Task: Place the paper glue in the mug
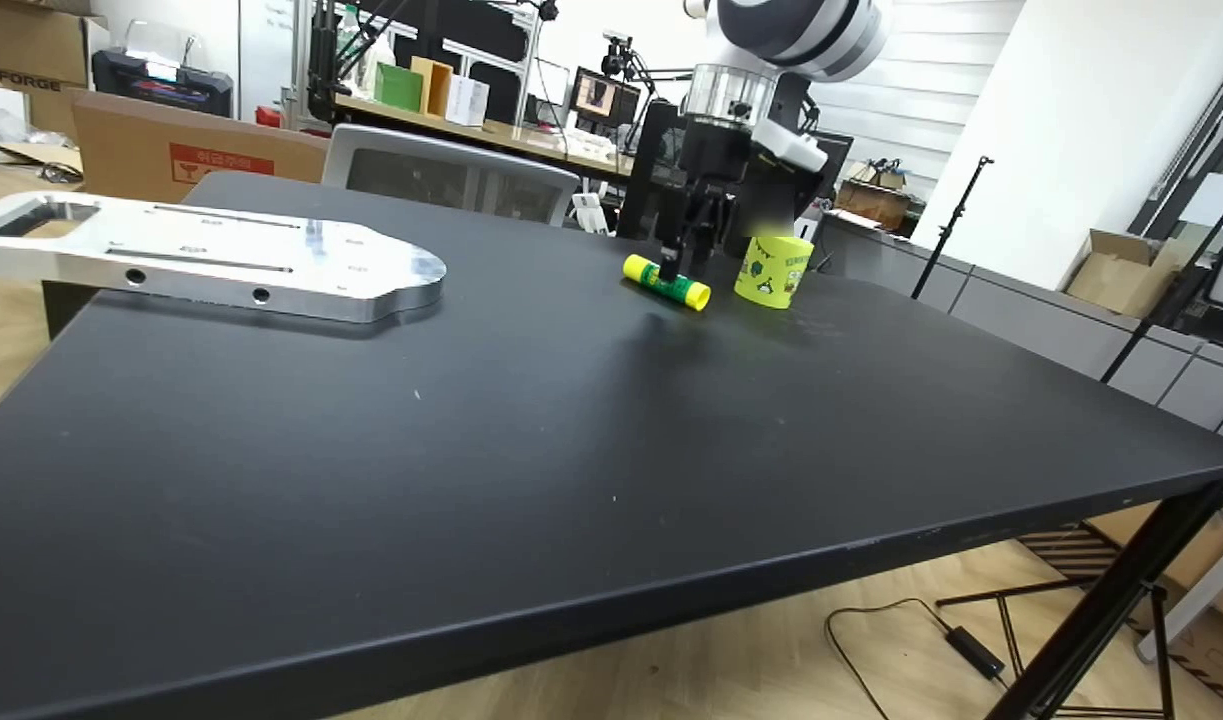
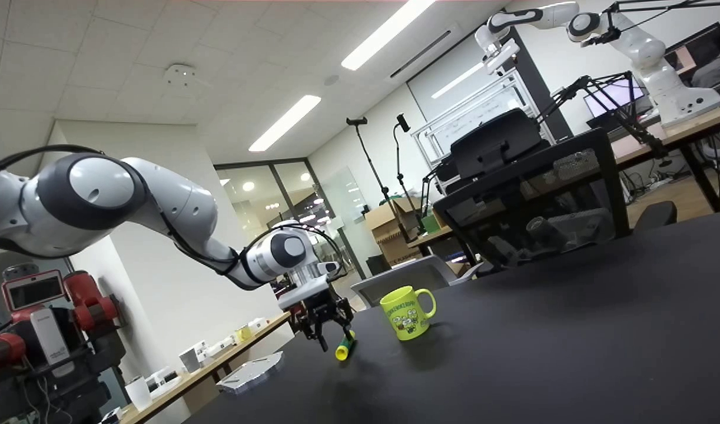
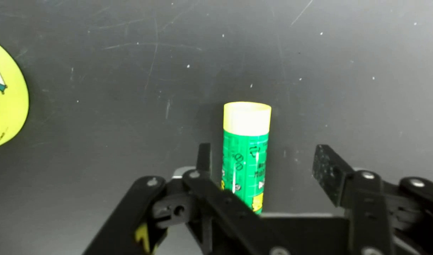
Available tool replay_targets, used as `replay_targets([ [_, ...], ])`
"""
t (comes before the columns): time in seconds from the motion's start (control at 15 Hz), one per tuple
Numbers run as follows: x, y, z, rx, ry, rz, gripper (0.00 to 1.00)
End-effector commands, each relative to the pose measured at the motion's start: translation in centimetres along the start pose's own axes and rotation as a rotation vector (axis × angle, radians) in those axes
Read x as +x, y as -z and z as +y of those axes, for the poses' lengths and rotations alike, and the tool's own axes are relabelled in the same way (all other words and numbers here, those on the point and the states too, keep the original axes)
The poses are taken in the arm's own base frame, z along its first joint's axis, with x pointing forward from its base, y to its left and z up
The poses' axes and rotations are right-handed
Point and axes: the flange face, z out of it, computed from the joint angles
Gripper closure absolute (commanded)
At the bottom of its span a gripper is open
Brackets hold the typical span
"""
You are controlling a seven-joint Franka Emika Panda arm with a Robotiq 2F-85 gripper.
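Your paper glue (image 3: 245, 159) lies on its side on the dark table (image 1: 531, 480); in an exterior view you can make out a green middle with yellow at both ends. The wrist view gives you one yellow end and the printed green body; the far part is hidden behind the gripper (image 3: 264, 159), which points down over it. Fingers (image 3: 331, 173): spread apart, glue between them. Bare tabletop shows between the glue and the finger on the picture's right; the other finger is just beside the glue, and you cannot tell whether it touches.

The mug (image 2: 405, 318), lime with printed figures, stands upright near the glue, apart from it. You see its handle in an exterior view, and only a slice of its side at the wrist view's left border.

Further out, you have a slotted metal plate (image 1: 311, 255) on the table, its cut-out end jutting past the edge. Your white arm (image 2: 177, 203) comes in from the picture's left. Beyond the table: a grey mesh chair (image 1: 421, 180), a black chair (image 2: 483, 209) and a red robot (image 2: 92, 300).
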Motion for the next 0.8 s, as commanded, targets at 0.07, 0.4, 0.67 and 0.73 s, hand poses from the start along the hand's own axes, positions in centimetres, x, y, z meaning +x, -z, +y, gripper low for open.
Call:
replay_targets([
  [0.07, -0.4, -0.5, 0.1, -0.001, -0.017, -0.005, 0.61],
  [0.4, -1.2, -0.1, 1.2, -0.026, -0.081, -0.087, 0.91],
  [0.67, -2.0, 1.7, 2.3, 0.025, -0.245, -0.208, 0.91],
  [0.73, -2.1, 2.3, 2.5, 0.039, -0.285, -0.235, 0.91],
])
